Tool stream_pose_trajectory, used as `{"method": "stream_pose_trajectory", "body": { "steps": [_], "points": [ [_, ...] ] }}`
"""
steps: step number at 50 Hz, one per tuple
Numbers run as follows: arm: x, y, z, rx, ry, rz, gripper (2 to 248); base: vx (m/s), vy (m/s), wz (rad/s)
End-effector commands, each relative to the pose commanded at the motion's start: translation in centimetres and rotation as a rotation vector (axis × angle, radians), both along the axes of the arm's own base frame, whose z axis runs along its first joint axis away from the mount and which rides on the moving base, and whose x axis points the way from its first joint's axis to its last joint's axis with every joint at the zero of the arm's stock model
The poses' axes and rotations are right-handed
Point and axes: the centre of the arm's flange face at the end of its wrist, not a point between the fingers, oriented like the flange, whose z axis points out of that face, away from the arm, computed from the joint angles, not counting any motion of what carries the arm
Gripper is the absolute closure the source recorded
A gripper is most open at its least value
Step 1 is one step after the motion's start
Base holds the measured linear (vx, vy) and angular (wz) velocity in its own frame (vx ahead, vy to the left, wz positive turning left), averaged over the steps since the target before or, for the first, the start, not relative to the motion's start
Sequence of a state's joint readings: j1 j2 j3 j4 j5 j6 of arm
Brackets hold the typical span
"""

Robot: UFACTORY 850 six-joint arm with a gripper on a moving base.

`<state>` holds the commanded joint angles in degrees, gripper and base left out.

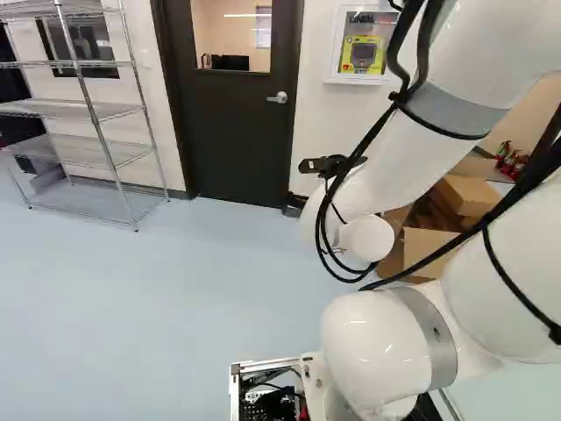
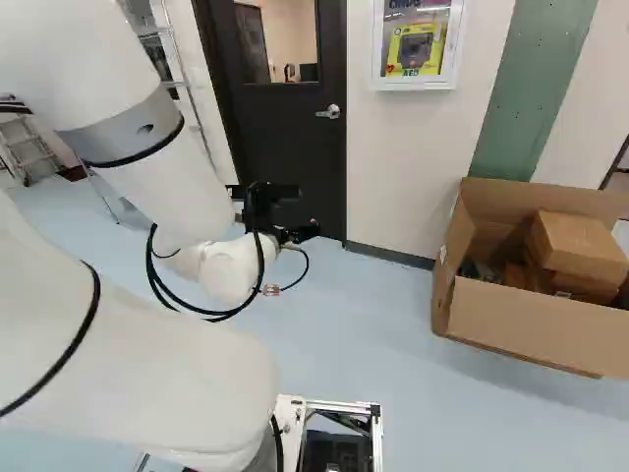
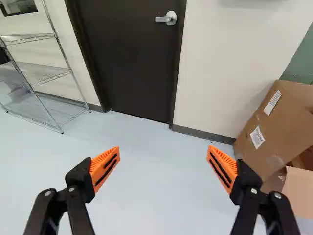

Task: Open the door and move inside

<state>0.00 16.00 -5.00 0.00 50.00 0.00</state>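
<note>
Door point(image 1: 232, 132), dark and shut, with a silver lever handle point(image 3: 170, 18), faces us; before it hangs our gripper point(image 2: 271, 208) (orange-padded fingers point(image 3: 103, 167) spread wide). Left of the door we see wire shelving point(image 1: 79, 152).

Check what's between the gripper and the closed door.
Just floor: the wrist view shows no object standing between the open gripper and the door.
</note>
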Motion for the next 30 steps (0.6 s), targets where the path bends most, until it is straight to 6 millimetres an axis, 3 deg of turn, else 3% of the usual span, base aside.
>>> {"method": "stream_pose_trajectory", "body": {
  "steps": [30],
  "points": [
    [0.0,0.0,0.0,0.0,0.0,0.0,3,0.163,0.093,-0.025]
  ]
}}
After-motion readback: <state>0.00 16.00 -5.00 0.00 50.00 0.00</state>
